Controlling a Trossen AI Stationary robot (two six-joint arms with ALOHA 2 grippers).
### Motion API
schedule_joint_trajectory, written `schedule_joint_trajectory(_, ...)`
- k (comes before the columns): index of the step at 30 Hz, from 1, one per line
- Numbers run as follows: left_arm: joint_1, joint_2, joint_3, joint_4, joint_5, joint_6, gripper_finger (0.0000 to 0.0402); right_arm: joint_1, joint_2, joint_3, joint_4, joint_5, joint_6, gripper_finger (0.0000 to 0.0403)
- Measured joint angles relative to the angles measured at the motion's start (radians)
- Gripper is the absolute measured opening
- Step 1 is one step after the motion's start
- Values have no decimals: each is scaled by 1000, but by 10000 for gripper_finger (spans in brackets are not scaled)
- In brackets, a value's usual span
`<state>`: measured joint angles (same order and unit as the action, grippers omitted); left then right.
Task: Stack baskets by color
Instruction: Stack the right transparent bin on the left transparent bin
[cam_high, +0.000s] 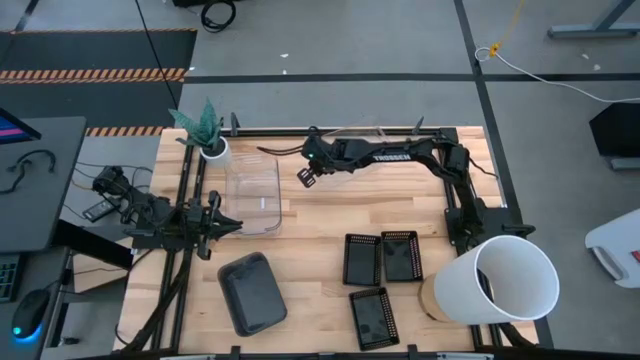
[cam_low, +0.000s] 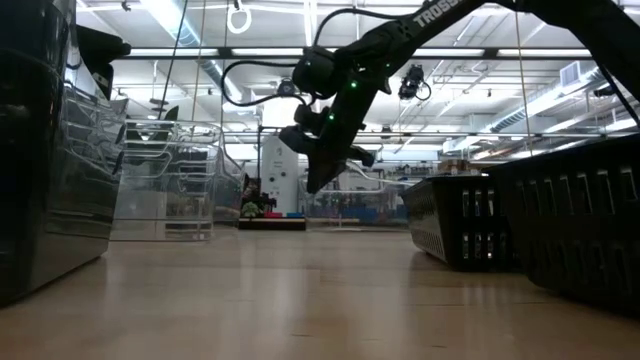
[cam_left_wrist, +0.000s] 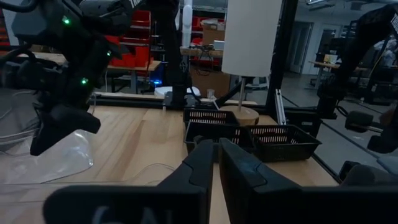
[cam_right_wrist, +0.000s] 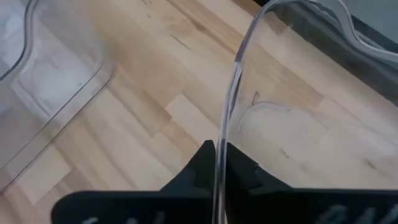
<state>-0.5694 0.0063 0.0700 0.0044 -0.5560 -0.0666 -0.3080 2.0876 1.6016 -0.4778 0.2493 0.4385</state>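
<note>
**Right gripper clamping a clear basket wall; left gripper waiting closed**

The right gripper (cam_right_wrist: 219, 163) is reaching across the far half of the surface (cam_high: 320, 215), raised above it. Its jaws are pressing together on the thin rim of a clear basket (cam_right_wrist: 298, 93), with the transparent wall running up between the two fingers. In the high view this held basket (cam_high: 362, 133) is showing only faintly near the far edge, beside the right arm.

A second clear basket (cam_high: 253, 193) is sitting flat on the surface to the left of the right gripper (cam_high: 308, 176), apart from it and just beside a small white plant pot (cam_high: 214, 150).

The left gripper (cam_high: 226, 226) is resting at the left side of the surface, close to the near corner of that second clear basket. Its jaws are standing nearly together and gripping nothing.

A smoky grey basket (cam_high: 252, 292) is lying near the front edge. Three black mesh baskets (cam_high: 380, 258) are lying on the right half, two side by side and one (cam_high: 370, 317) nearer the front. A lamp with a large white shade (cam_high: 500, 280) is standing upright at the right front corner.
</note>
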Motion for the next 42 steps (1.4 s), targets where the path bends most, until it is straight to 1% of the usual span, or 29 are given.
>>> schedule_joint_trajectory(5, 0, 0, 0, 0, 0, 0, 38, 32, -3, -1, -6, 37, -12, 10)
schedule_joint_trajectory(12, 0, 0, 0, 0, 0, 0, 37, 89, -18, 9, -39, 37, -23, 8)
schedule_joint_trajectory(19, 0, 0, 0, 1, 0, 0, 30, 146, -19, 59, -63, 66, -28, 7)
schedule_joint_trajectory(30, 0, 0, 0, 0, 0, 0, 40, 200, -21, 161, -131, 102, -56, 7)
schedule_joint_trajectory(32, 0, 0, 0, 0, 0, 1, 37, 211, -21, 179, -148, 122, -65, 7)
schedule_joint_trajectory(37, 0, 0, 0, 0, 0, 0, 31, 247, -21, 236, -216, 214, -70, 7)
schedule_joint_trajectory(42, 0, 0, 0, 0, 0, 0, 33, 281, -22, 297, -241, 263, -99, 7)
